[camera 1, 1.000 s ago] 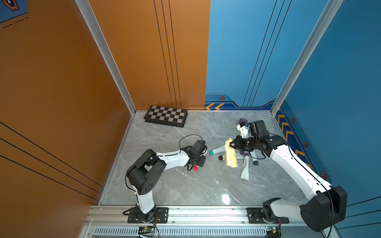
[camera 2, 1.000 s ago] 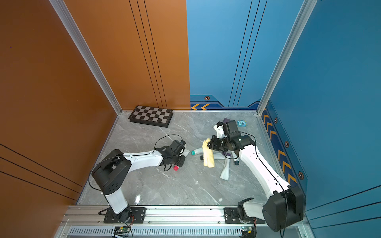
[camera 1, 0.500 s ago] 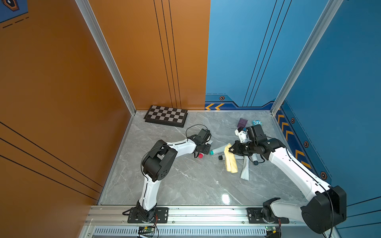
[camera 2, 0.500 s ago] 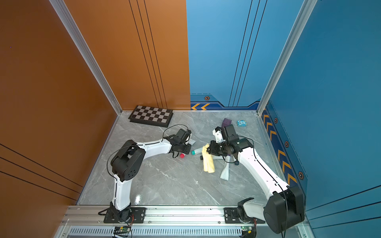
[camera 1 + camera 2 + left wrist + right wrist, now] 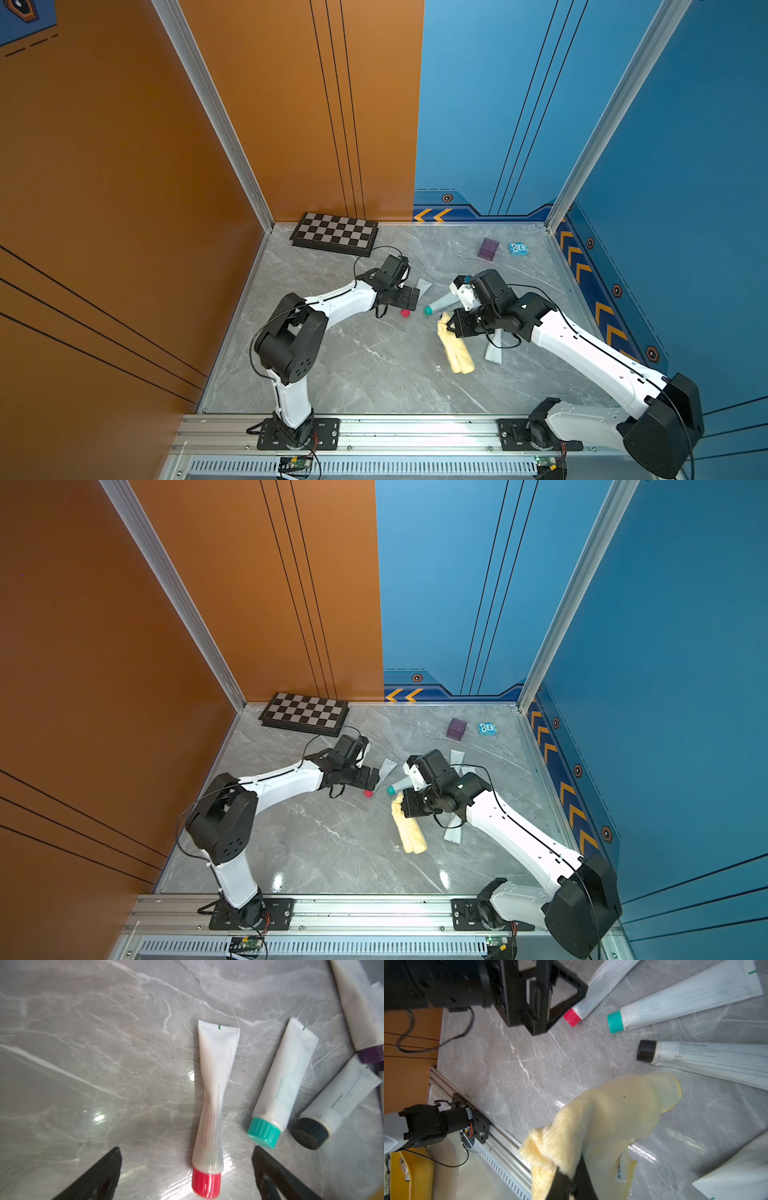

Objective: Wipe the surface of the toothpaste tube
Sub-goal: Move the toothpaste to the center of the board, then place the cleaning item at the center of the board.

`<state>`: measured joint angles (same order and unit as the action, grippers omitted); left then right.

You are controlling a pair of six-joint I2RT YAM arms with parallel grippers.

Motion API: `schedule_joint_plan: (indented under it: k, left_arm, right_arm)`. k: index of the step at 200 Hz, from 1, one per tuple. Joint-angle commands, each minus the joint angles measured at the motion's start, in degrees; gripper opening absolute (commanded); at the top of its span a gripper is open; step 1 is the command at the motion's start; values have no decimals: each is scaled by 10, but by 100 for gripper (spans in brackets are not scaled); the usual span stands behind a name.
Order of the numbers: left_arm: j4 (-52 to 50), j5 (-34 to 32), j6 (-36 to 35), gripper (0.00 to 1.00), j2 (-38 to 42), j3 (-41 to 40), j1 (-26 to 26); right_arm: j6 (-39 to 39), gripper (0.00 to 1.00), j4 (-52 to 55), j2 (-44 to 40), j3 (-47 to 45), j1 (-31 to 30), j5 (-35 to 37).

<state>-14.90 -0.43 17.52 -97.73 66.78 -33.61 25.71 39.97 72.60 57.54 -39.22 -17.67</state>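
Toothpaste tube (image 5: 214, 1088) with the red cap lies flat on the marble table (image 5: 83, 1043), between the fingers of your left gripper (image 5: 186, 1148). Its cap end is nearest the gripper and its crimped end points away. Your left jaws stand wide apart, one finger on each side of the cap, and neither touches it.

Just outside one finger lie a teal-capped tube (image 5: 284, 1076) and then a black-capped tube (image 5: 336, 1103), with a purple-capped tube (image 5: 357, 1012) farther out.

Your right gripper (image 5: 571, 1180) is pinched tight on one end of the yellow cloth (image 5: 608, 1118), and the rest of the cloth hangs down above the table. Ahead of that gripper, past the cloth, the black-capped tube is nearest, then the teal-capped one, then the red-capped one beside your left gripper. In both top views your two grippers face each other, near but apart.
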Motion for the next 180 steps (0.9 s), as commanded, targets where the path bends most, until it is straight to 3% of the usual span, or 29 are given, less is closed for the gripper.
schedule_joint_plan:
  k: [1, 56, 91, 118, 124, 140, 163, 180]
  left_arm:
    - [-10, -34, 32, 99, 87, -48, 16]
    - [-9, -45, 49, 99, 231, -165, 34]
    - [-9, -38, 50, 99, 269, -207, 54]
    - [-9, -28, 46, 99, 290, -228, 69]
    - [-9, -24, 46, 99, 294, -231, 73]
    - [-9, -20, 45, 98, 299, -237, 79]
    - [-9, -16, 43, 99, 298, -237, 84]
    - [-9, -14, 41, 99, 299, -236, 85]
  right_arm:
    - [19, 0, -1, 39, -5, -50, 67]
    - [49, 0, -25, 219, 64, -147, 205]
    - [55, 0, -40, 350, 138, -175, 197]
    - [63, 0, -53, 372, 157, -180, 160]
    - [64, 5, -57, 368, 157, -180, 146]
    - [63, 33, -73, 348, 156, -181, 102]
    - [59, 86, -77, 314, 162, -183, 57]
    - [57, 93, -77, 281, 162, -175, 40]
